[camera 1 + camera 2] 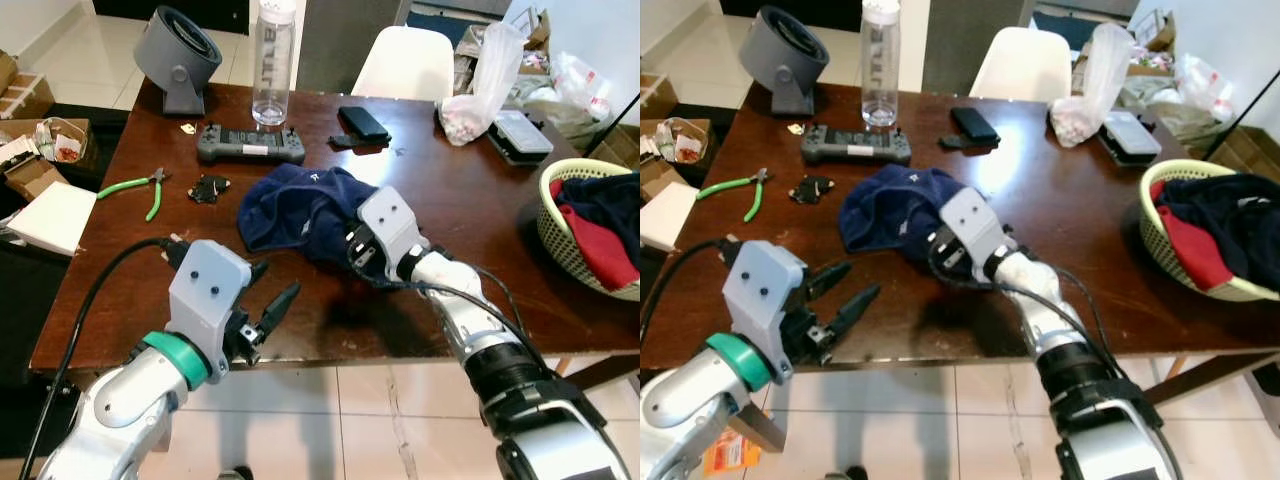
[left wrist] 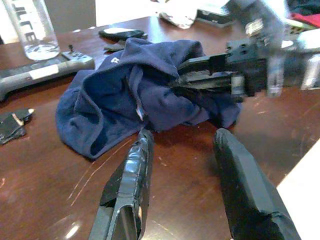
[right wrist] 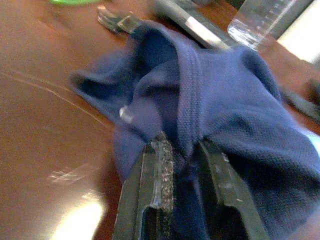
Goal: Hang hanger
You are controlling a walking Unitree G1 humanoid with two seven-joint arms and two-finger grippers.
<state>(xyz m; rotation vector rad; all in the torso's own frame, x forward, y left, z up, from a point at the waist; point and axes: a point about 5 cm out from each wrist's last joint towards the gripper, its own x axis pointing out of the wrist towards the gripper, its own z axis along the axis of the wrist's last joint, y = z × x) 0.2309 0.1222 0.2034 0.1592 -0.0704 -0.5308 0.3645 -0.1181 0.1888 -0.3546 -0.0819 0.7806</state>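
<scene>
A crumpled navy blue garment (image 1: 295,205) lies in the middle of the dark wooden table (image 1: 470,190). My right gripper (image 3: 184,150) is shut on a fold at the garment's near right edge, with cloth pinched between its fingers (image 3: 159,165). In the head view its fingers are buried in the fabric below the grey wrist block (image 1: 388,222). My left gripper (image 1: 272,290) hovers open over the table's front edge, left of and nearer than the garment. Between its spread fingers (image 2: 131,175) I see the garment (image 2: 125,95) and the right gripper a short way ahead.
At the back of the table stand a grey fan (image 1: 178,50), a clear water bottle (image 1: 273,62), a game controller (image 1: 250,145) and a black phone (image 1: 363,123). Green pliers (image 1: 140,185) lie at the left. A laundry basket (image 1: 585,225) with clothes sits at the right edge.
</scene>
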